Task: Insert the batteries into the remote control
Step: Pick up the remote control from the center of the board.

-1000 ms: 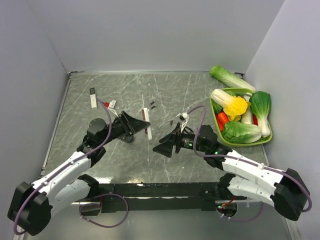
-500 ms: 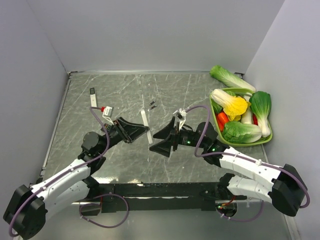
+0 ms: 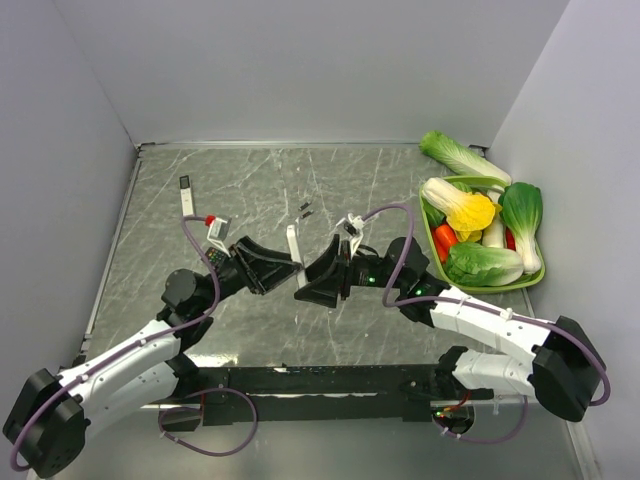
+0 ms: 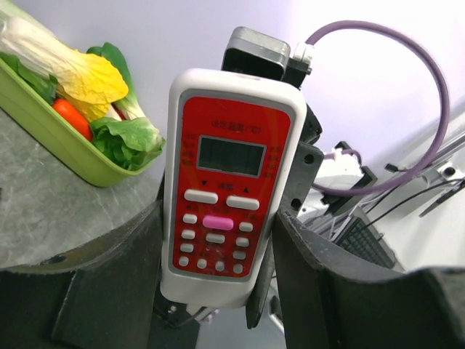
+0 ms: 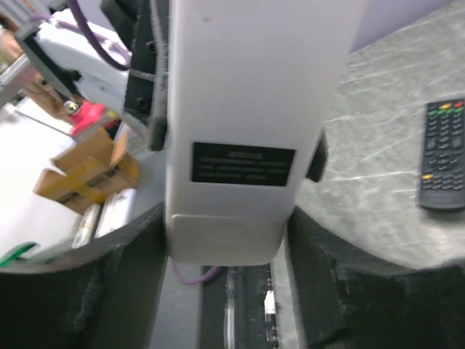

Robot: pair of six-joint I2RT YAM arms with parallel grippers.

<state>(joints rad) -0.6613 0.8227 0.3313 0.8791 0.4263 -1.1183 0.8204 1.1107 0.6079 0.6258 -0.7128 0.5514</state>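
Observation:
A white remote control (image 3: pixel 293 243) with a red button face (image 4: pixel 229 182) hangs upright over the middle of the table. My left gripper (image 3: pixel 285 262) is shut on its lower end, which shows between its fingers in the left wrist view (image 4: pixel 218 291). My right gripper (image 3: pixel 310 280) comes from the other side. In the right wrist view its fingers (image 5: pixel 127 262) press both sides of the remote's plain white back (image 5: pixel 247 109), at the battery cover. The batteries (image 3: pixel 305 209) lie as tiny dark cells on the table behind the grippers.
A green basket (image 3: pixel 530 280) of toy vegetables stands at the right edge. A slim white remote (image 3: pixel 186 196) lies at the far left. A black remote (image 5: pixel 441 154) lies flat on the marble. Grey walls close in the table on three sides.
My left gripper has lifted the remote a little. My right gripper has moved in from the right and narrowed its jaws around the remote's lower end.

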